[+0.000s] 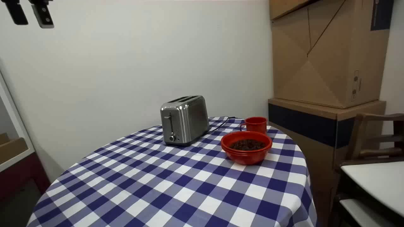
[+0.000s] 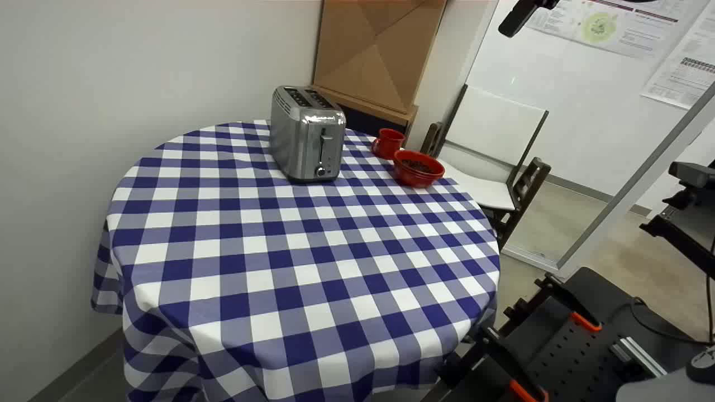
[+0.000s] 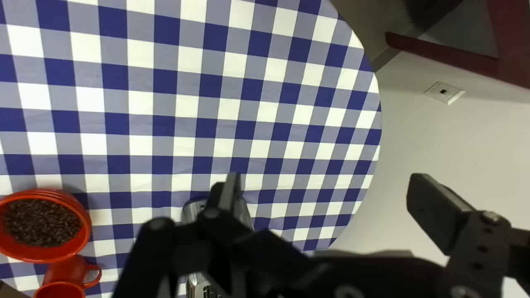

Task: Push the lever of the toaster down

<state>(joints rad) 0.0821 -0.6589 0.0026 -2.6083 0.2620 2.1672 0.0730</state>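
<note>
In an exterior view, I have the fingers (image 1: pixel 43 15) spread apart at the upper left of the frame, well away from the toaster (image 1: pixel 184 121), which stands upright near the centre on the cloth-covered table (image 1: pixel 151 189); its lever (image 1: pixel 167 117) is up. Right of centre, stacked red bowls (image 1: pixel 247 157) hold dark beans (image 1: pixel 247 145), a red mug (image 1: pixel 257 125) just behind.

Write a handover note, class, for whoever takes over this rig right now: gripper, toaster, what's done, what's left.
Black two-fingered gripper: jaws open and empty, up high.
Silver boxy metal toaster: upright on the blue-and-white checked tablecloth.
Small silver lever: up, not pressed.
Done: no push yet.
Left: bring the jaws to the lever and push it down.
</note>
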